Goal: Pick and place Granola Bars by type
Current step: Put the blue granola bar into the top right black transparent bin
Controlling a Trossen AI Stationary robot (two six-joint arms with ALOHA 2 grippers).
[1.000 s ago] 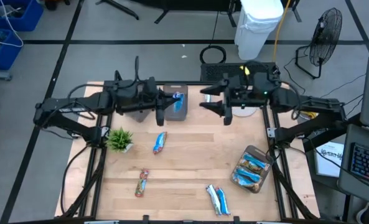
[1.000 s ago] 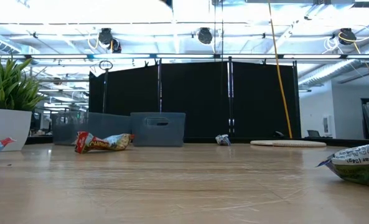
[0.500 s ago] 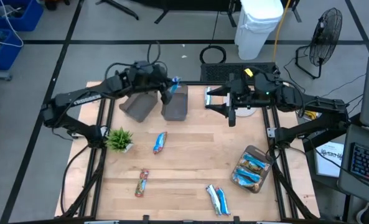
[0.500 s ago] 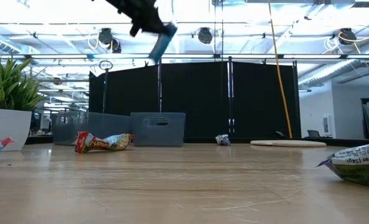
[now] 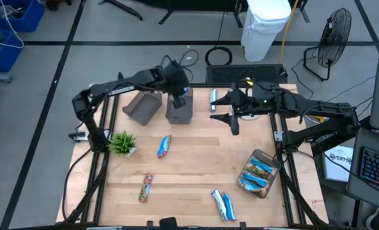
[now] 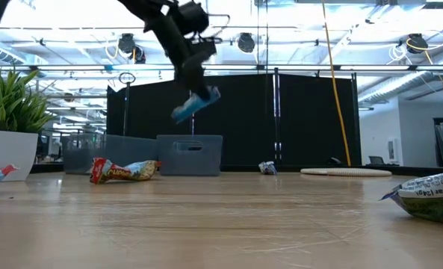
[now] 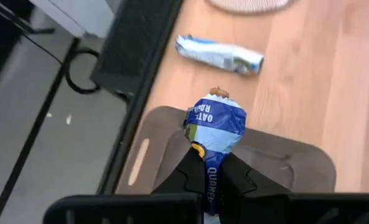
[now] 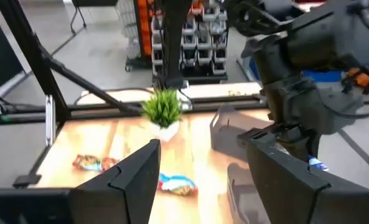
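So the left gripper [image 5: 179, 97] is clamped on a blue-and-white granola bar [image 7: 214, 127], holding it by one end right above the upright bin [image 5: 179, 108] at the back of the table [image 5: 195, 166]. From the low camera the bar hangs tilted in the air over that bin (not touching it as far as I can see).

A second bin [image 5: 142, 107] sits just at 9 o'clock of the first one, tipped at an angle. The right gripper [image 5: 231, 112] hovers around 3 o'clock of the upright bin, fingers spread wide, nothing in them.

Rest of the bars, looking down from the high camera:
- a loose bar [image 5: 213, 101] lying at the table's back edge, between the upright bin and the right gripper
- one blue bar [image 5: 164, 146] roughly at 6 o'clock of the bins, mid-table
- a red-orange bar [image 5: 145, 188] further toward the front, around 7 o'clock
- a pair of white-blue bars [image 5: 223, 204] touching each other near the front edge
- a pile of bars [image 5: 258, 174] on the right side, at about 4 o'clock from table centre

The little green plant [image 5: 123, 143] is at the left edge, around 8 o'clock of the tipped bin.
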